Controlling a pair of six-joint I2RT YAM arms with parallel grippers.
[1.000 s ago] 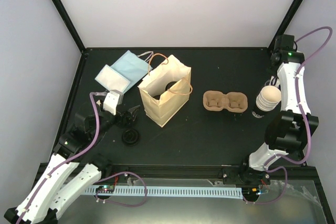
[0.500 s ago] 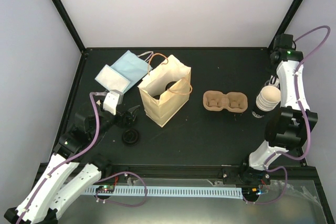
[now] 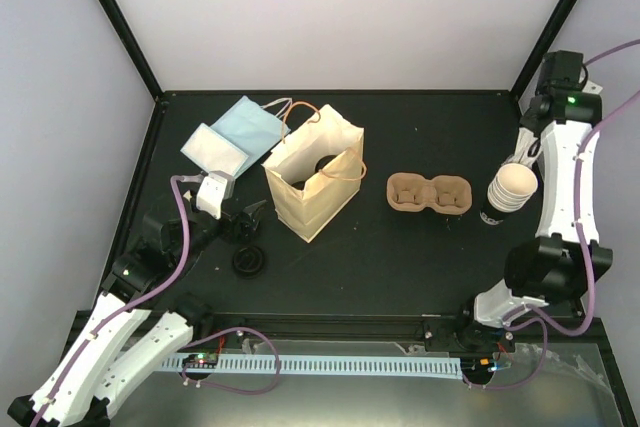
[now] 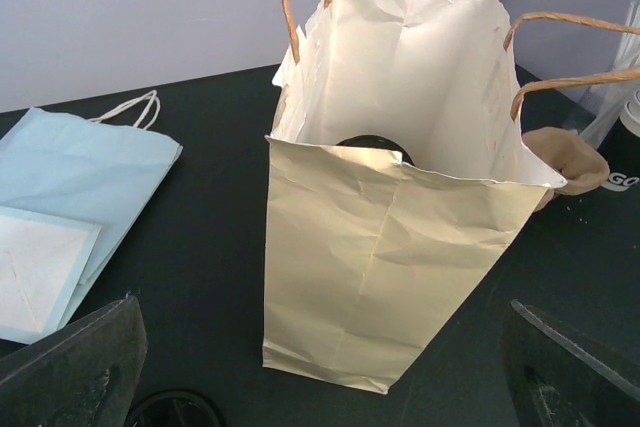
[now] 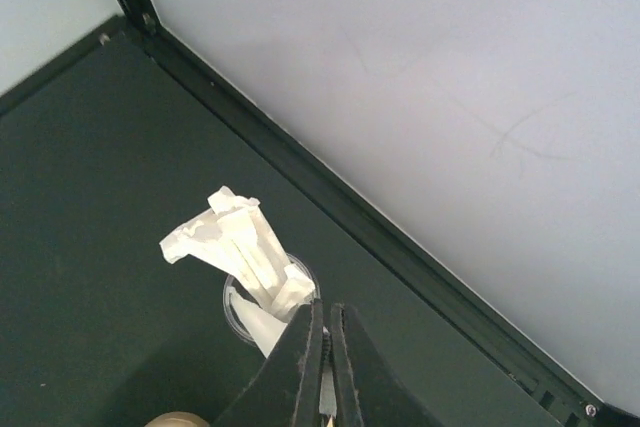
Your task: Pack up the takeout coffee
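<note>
Black table (image 3: 400,257) under plain pale walls, with an open cream paper bag (image 3: 300,202) standing upright left of centre. A brown two-cup carrier (image 3: 429,193) lies to its right. Flat blue bags (image 3: 240,127) lie at far left, and a loose black lid (image 3: 248,260) sits near the left arm.

At far right stands a nested stack of cream cups (image 3: 512,187). Just beyond it is a clear cup (image 5: 232,309) full of white wrapped sticks (image 5: 245,237).

The takeout coffee does not show as a single cup anywhere on the table. Two dark round things show inside the bag and may well be its lidded tops, but I cannot tell for sure.

The left pincer (image 3: 250,222) is wide open and empty, facing the near side of the bag. The right pincer (image 5: 322,342) is closed narrow right at the bundle of sticks. Whether one stick is actually pinched between the tips is not clear.

The step in hand looks like fetching a stick to go with the drink. The next move would call for a straight lift clear of the clear cup without tipping it, then a carry leftward over the carrier to the bag's mouth, minding the bag's handles.
</note>
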